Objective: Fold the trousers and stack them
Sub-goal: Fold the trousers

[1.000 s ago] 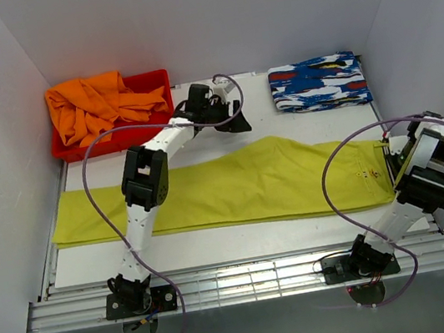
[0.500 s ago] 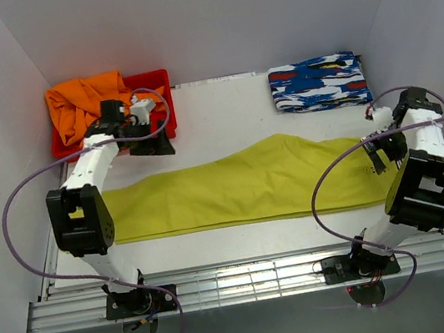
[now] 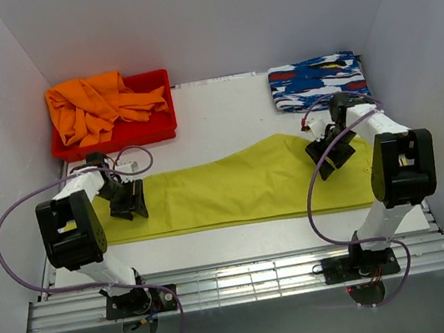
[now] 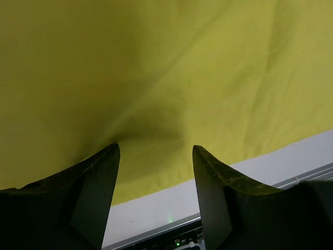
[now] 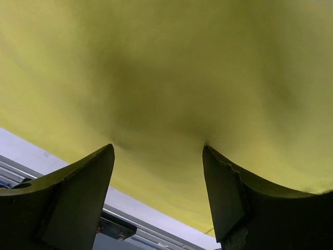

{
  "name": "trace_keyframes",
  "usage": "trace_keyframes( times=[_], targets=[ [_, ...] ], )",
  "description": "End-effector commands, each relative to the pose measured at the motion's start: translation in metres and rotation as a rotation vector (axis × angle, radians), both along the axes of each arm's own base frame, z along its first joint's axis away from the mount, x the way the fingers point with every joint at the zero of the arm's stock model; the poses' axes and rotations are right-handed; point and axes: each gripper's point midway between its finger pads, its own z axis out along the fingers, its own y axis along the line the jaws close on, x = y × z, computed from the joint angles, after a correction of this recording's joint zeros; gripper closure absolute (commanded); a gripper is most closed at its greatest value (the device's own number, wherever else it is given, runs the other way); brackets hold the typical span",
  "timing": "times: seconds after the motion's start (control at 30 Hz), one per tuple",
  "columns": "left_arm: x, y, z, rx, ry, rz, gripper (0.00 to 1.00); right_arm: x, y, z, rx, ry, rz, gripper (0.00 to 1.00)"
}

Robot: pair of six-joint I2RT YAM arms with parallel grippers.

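Currently trousers (image 3: 234, 188) span mid-frame, likely soft, limp; left gripper (image 3: 128, 200) and right gripper (image 3: 327, 153) both spread on cloth; pinch near edge.

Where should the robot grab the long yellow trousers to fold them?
Probably near both ends, coming straight down from above. The trousers lie flat and stretched out across the table, so only a pinched-up fold of cloth gives a hold.
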Motion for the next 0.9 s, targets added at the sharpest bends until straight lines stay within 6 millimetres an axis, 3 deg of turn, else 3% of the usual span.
trace_keyframes(
  times=[0.0, 0.07, 0.17, 0.2, 0.23, 0.3, 0.33, 0.5, 0.53, 0.7, 0.73, 0.87],
  targets=[
    [0.017, 0.022, -0.016, 0.077, -0.04, 0.012, 0.33, 0.0, -0.006, -0.018, -0.047, 0.032, -0.06, 0.27],
    [0.029, 0.025, -0.024, 0.084, -0.041, 0.023, 0.33, -0.002, -0.013, -0.032, -0.091, 0.058, -0.069, 0.27],
    [0.065, 0.029, -0.04, 0.077, -0.028, 0.058, 0.35, -0.002, -0.028, -0.048, -0.168, 0.095, -0.11, 0.27],
    [0.071, 0.031, -0.054, 0.079, 0.003, 0.066, 0.36, -0.001, -0.037, -0.051, -0.208, 0.105, -0.123, 0.27],
    [0.097, 0.034, -0.047, 0.084, -0.043, 0.08, 0.36, 0.004, -0.041, -0.051, -0.215, 0.103, -0.147, 0.28],
    [0.117, 0.036, -0.04, 0.079, -0.076, 0.098, 0.35, 0.005, -0.046, -0.057, -0.227, 0.123, -0.163, 0.27],
    [0.135, 0.038, -0.027, 0.08, -0.118, 0.108, 0.34, 0.006, -0.049, -0.057, -0.23, 0.124, -0.173, 0.27],
    [0.135, 0.056, 0.018, 0.056, -0.163, 0.202, 0.21, 0.014, -0.05, -0.052, -0.231, 0.119, -0.148, 0.27],
    [0.132, 0.074, 0.032, 0.066, -0.191, 0.251, 0.2, 0.015, -0.052, -0.051, -0.234, 0.116, -0.144, 0.27],
    [0.121, 0.137, 0.054, 0.116, -0.231, 0.371, 0.16, 0.008, -0.064, -0.05, -0.289, 0.108, -0.065, 0.27],
    [0.118, 0.154, 0.056, 0.132, -0.231, 0.401, 0.16, 0.007, -0.066, -0.05, -0.294, 0.109, -0.055, 0.27],
    [0.121, 0.187, 0.056, 0.202, -0.242, 0.412, 0.16, 0.005, -0.068, -0.049, -0.307, 0.112, -0.031, 0.26]
  ],
)
